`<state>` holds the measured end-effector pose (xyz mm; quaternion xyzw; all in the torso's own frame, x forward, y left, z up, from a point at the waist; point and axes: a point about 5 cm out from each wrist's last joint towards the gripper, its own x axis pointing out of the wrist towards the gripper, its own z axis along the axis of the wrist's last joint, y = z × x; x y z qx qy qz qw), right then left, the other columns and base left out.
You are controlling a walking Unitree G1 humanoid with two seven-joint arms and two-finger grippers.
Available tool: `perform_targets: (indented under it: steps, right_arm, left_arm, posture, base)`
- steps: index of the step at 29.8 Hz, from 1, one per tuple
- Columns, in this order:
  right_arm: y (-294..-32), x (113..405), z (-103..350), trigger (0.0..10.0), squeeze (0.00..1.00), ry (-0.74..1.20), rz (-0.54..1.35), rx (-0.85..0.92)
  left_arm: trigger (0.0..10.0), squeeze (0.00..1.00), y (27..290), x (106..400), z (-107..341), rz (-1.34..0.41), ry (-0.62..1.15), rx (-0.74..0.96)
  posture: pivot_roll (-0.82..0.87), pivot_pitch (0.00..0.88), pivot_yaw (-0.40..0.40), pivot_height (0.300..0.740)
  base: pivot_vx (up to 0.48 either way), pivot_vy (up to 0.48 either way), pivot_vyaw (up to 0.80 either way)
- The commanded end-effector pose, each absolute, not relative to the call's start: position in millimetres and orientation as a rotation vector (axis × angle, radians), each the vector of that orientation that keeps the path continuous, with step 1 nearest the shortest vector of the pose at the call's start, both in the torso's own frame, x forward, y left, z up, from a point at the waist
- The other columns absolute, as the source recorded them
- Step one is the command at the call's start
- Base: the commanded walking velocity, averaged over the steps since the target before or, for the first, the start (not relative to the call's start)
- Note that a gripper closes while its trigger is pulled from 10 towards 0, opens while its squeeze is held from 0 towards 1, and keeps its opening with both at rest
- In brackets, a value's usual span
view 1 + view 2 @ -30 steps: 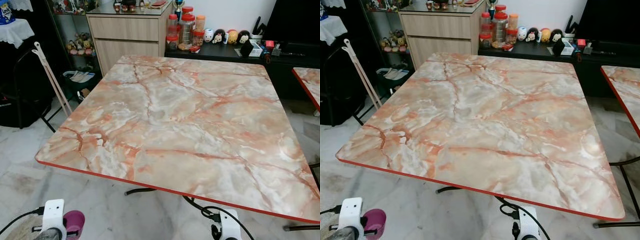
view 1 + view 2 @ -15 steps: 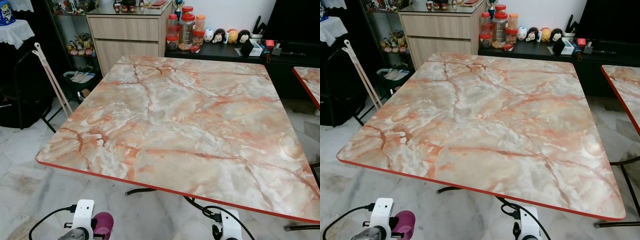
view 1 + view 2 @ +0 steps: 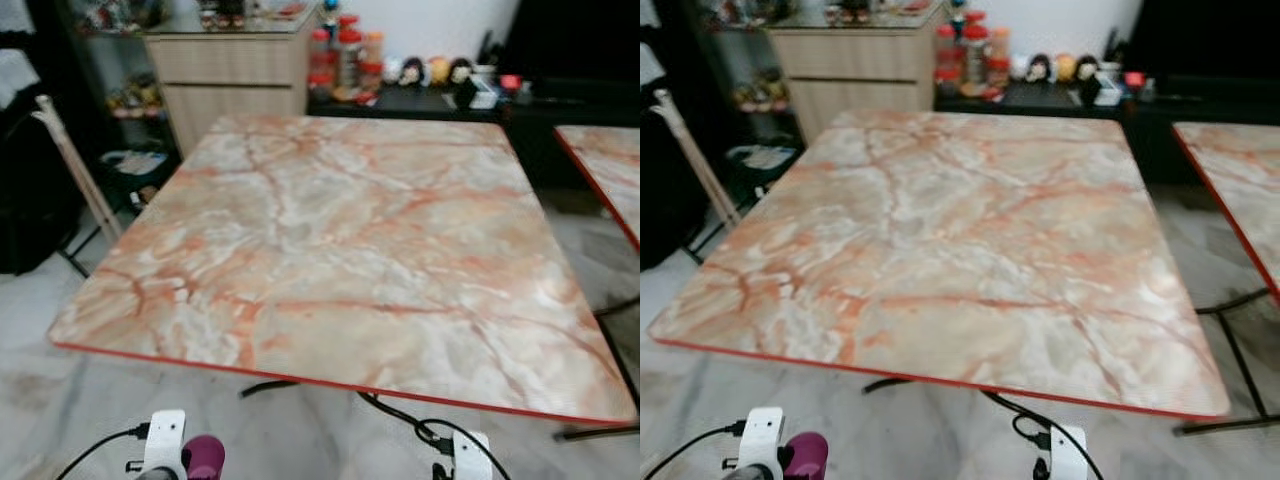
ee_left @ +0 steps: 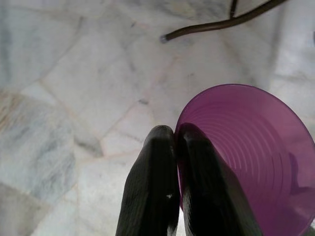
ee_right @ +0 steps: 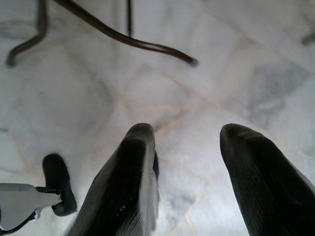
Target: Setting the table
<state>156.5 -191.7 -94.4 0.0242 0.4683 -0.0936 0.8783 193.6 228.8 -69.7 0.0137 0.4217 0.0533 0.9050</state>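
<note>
A purple plastic cup point(image 4: 248, 157) is pinched by its rim in my left gripper point(image 4: 174, 135), whose two black fingers are shut on the cup's wall. The cup point(image 3: 203, 456) and the left wrist sit low at the bottom left of the head view, below the near edge of the marble-patterned table point(image 3: 350, 240). The tabletop is bare. My right gripper point(image 5: 189, 135) hangs open above the floor, nothing between its fingers; its wrist point(image 3: 468, 458) is at the bottom right.
A second marble table point(image 3: 1235, 190) stands close on the right. Behind the table are a wooden cabinet point(image 3: 225, 70) and a dark shelf with jars and small figures point(image 3: 400, 70). A folding chair point(image 3: 60, 170) stands at the left. Curved metal table legs point(image 5: 123, 37) cross the marble floor.
The whole head view has shifted and blurred, so the camera moved. The cup and left wrist have moved to the right, still at the bottom left.
</note>
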Motion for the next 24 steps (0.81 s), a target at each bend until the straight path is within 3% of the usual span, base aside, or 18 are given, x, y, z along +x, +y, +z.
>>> perform_targets:
  steps: [1, 15, 21, 24]
  right_arm:
    - [-192.2, 156.6, -94.2, 10.0, 0.0, 0.971, -0.203, 0.065]
    - [-192.3, 160.8, -92.4, 10.0, 0.0, 0.957, -0.189, 0.072]
    - [-195.6, 161.1, -91.4, 10.0, 0.0, 0.945, -0.182, 0.059]
    - [-196.1, 159.2, -92.4, 10.0, 0.0, 0.957, -0.189, 0.065]
  left_arm:
    - [10.0, 0.0, 235.0, 190.1, -70.2, 0.135, 0.879, 0.031]
    - [10.0, 0.0, 231.4, 186.8, -72.9, 0.12, 0.897, 0.046]
    - [10.0, 0.0, 229.4, 184.0, -74.9, 0.121, 0.909, 0.045]
    - [10.0, 0.0, 228.7, 182.7, -75.8, 0.12, 0.915, 0.045]
  posture:
    - [0.05, 0.0, 0.0, 0.728]
    - [0.04, 0.0, -0.01, 0.728]
    - [0.04, 0.0, -0.009, 0.728]
    - [0.04, 0.0, -0.009, 0.728]
  base:
    - [0.0, -0.292, -0.56]
    - [0.0, -0.317, 0.0]
    - [0.0, -0.396, -0.62]
    - [0.0, -0.399, 0.0]
